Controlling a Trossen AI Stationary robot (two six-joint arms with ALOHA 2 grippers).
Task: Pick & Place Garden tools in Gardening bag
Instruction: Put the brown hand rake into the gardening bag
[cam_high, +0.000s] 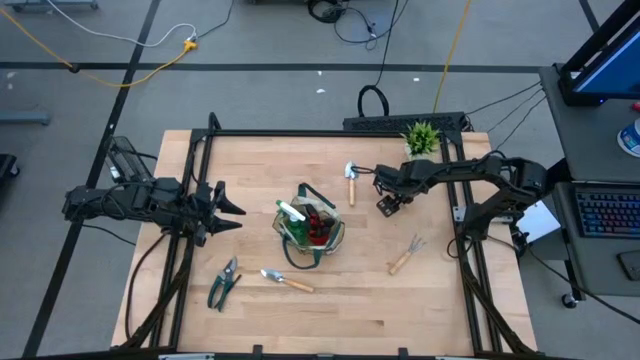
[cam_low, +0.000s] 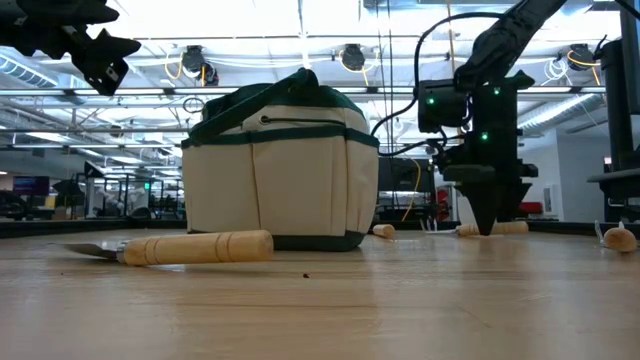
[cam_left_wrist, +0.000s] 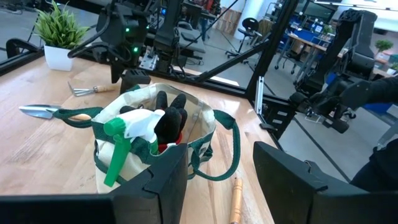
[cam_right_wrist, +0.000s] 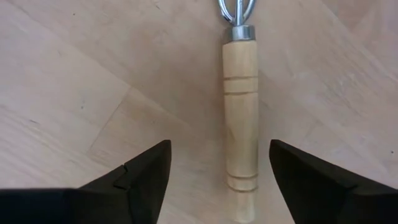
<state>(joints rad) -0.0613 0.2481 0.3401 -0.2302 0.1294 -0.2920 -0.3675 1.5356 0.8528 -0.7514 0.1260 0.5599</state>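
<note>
The tan gardening bag (cam_high: 312, 232) stands upright mid-table, with a green spray bottle (cam_left_wrist: 118, 146) and a black-and-red glove (cam_left_wrist: 171, 118) inside. My right gripper (cam_high: 388, 205) points down just right of the bag, low over the table. It is open, and its fingers stand on either side of a wooden tool handle (cam_right_wrist: 241, 112) that lies flat on the table. They do not touch it. The handle's metal neck (cam_right_wrist: 237, 12) points away from the fingers. My left gripper (cam_high: 226, 208) waits open left of the bag, raised and roughly level, with nothing between its fingers.
A trowel (cam_high: 351, 181) lies beyond the bag. A hand fork (cam_high: 406, 256) lies near the right frame post. Another trowel (cam_high: 286, 280) and green-handled pruners (cam_high: 223, 284) lie toward the near edge. A potted plant (cam_high: 421, 138) stands at the far right.
</note>
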